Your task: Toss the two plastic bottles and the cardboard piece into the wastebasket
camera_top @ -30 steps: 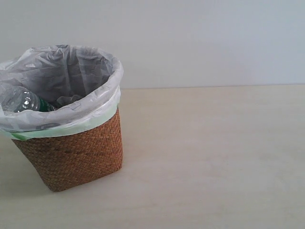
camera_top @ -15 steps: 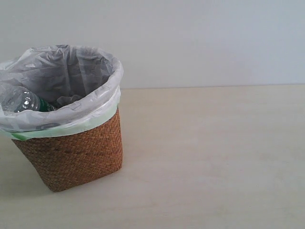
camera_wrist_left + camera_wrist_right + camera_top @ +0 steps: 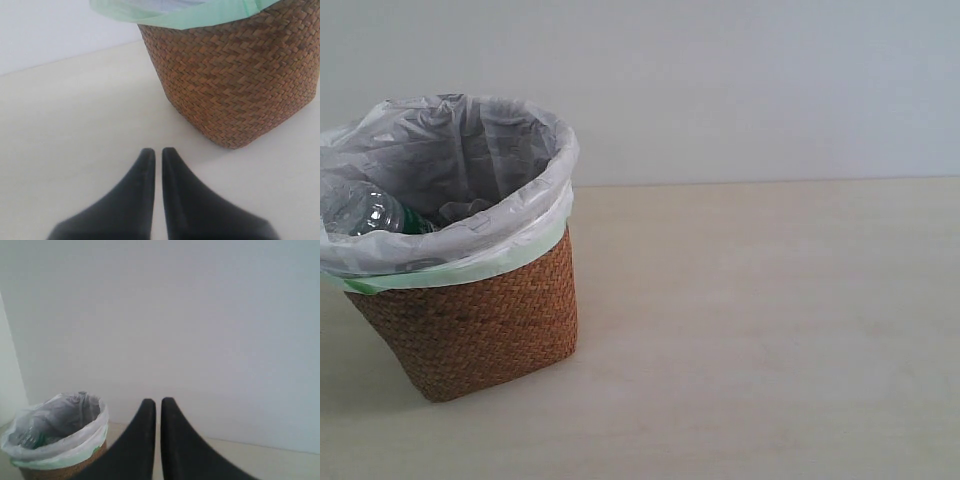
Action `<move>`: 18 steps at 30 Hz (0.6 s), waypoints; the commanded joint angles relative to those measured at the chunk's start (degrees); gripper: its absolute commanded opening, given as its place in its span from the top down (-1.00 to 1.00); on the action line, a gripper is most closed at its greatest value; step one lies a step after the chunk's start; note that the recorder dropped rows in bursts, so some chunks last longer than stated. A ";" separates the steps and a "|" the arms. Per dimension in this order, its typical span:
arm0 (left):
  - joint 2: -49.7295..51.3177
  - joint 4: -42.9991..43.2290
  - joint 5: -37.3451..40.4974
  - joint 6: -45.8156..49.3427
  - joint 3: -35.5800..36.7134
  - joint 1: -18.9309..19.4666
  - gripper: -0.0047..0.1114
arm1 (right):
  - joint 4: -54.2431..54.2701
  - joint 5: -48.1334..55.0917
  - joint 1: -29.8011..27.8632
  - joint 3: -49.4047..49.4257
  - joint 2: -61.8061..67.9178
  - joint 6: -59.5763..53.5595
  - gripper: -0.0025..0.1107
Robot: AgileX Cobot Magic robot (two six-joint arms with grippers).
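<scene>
The wastebasket [image 3: 485, 320] is brown woven wicker, its herringbone weave rough and mostly dull. Its liner bag [image 3: 520, 150] is thin, translucent white plastic film, crinkled and softly shiny, with a pale green edge that lies smoother. Inside it, a clear plastic bottle [image 3: 362, 210] looks glossy and catches small highlights. The bench [image 3: 770, 330] is pale, smooth and matt, with a very faint wood-like grain. The jaws of the left gripper [image 3: 158, 150] and of the right gripper [image 3: 158, 401] are black, smooth and matt, seemingly plastic. The wall [image 3: 740, 80] is plain and matt.
</scene>
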 commanded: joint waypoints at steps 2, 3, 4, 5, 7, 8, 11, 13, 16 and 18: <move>-0.34 -0.49 -0.74 -0.54 0.22 0.17 0.85 | -0.23 -6.95 -8.33 -0.04 -2.24 0.02 0.96; -0.34 -0.49 -0.74 -0.54 0.22 0.17 0.85 | -0.08 -8.48 -10.10 -0.04 -2.46 0.02 0.96; -0.34 -0.49 -0.74 -0.54 0.22 0.17 0.85 | 0.20 -9.60 -11.48 -0.04 -2.58 0.02 0.96; -0.34 -0.49 -0.74 -0.54 0.22 0.17 0.85 | 0.44 -10.47 -13.14 -0.04 -2.71 0.02 0.96; -0.34 -0.49 -0.74 -0.54 0.22 0.17 0.85 | 1.06 -11.14 -15.91 -0.04 -2.71 -0.12 0.96; -0.34 -0.49 -0.74 -0.54 0.22 0.17 0.85 | 1.18 -11.14 -17.20 -0.04 -2.79 -0.12 0.96; -0.34 -0.49 -0.74 -0.54 0.22 0.17 0.85 | 2.09 -14.05 -19.89 2.05 -3.57 -0.12 0.96; -0.34 -0.49 -0.74 -0.54 0.22 0.17 0.85 | 2.82 -18.83 -20.67 5.54 -5.48 -0.12 0.96; -0.34 -0.49 -0.74 -0.54 0.22 0.17 0.85 | 3.47 -25.68 -21.09 12.87 -9.15 -0.12 0.96; -0.34 -0.49 -0.74 -0.54 0.22 0.17 0.85 | 3.47 -29.80 -21.09 17.41 -11.27 -0.12 0.96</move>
